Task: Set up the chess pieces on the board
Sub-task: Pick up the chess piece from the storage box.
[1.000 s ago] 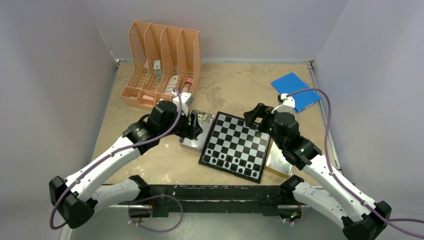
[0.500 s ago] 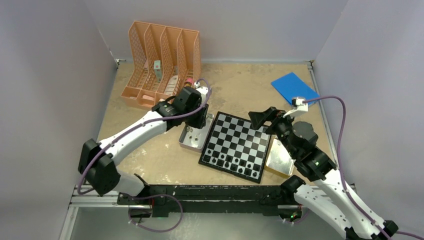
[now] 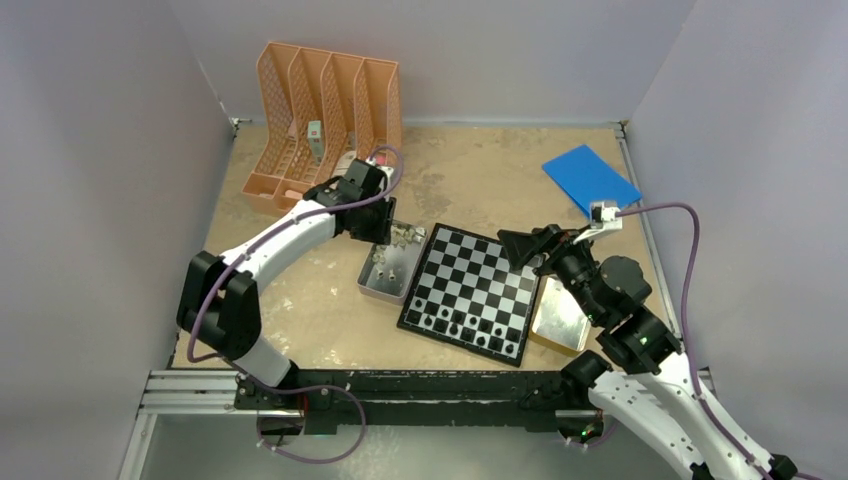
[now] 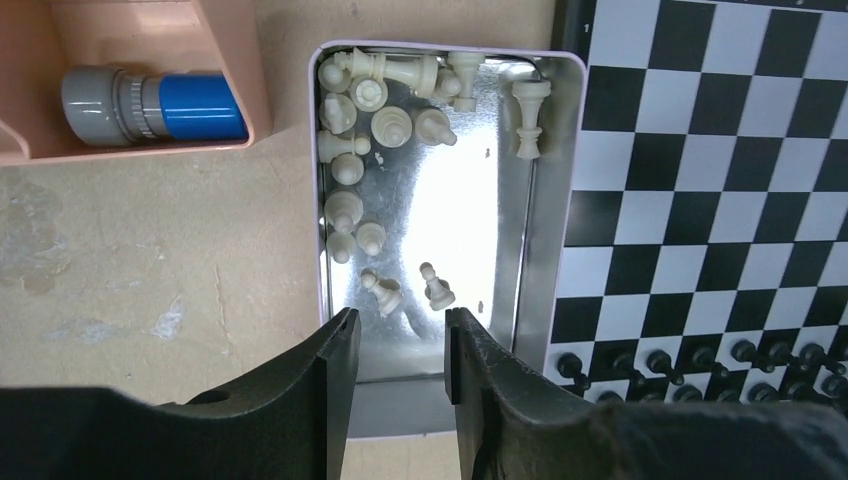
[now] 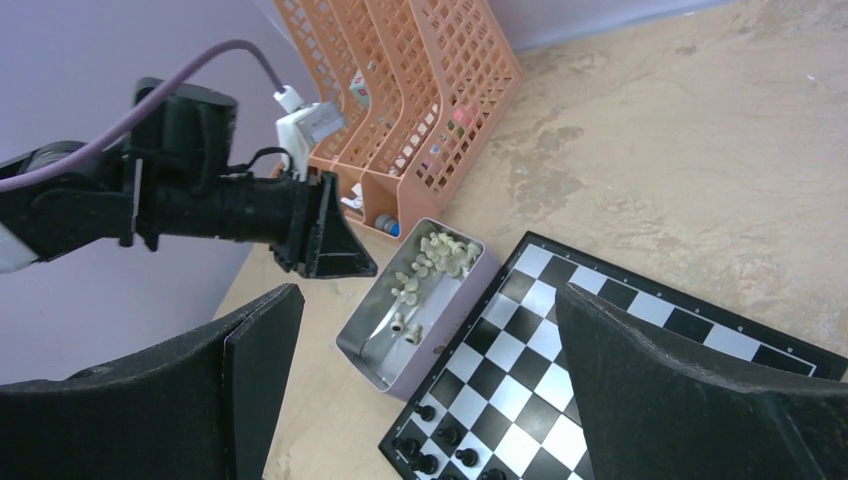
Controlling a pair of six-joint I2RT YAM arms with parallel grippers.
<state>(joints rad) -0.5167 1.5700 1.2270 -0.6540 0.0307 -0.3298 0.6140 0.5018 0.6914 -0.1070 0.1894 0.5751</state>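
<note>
Fetching white pieces [image 4: 385,125]: the left gripper [image 4: 400,328] hangs over the tin [image 4: 556,200], jaws narrowly parted, seemingly empty. Next it must lower onto one pawn [image 4: 436,290]. The right gripper [image 5: 430,305] gapes wide, holding nothing.

No text, number, brand or sign can be read in any of the views. The small pale box [image 3: 315,137] standing in the peach plastic mesh file rack [image 3: 330,100] has marks on its face, too small to make out. The grey-and-blue cylinder [image 4: 150,103] lying in the rack's base shows no legible label.
</note>
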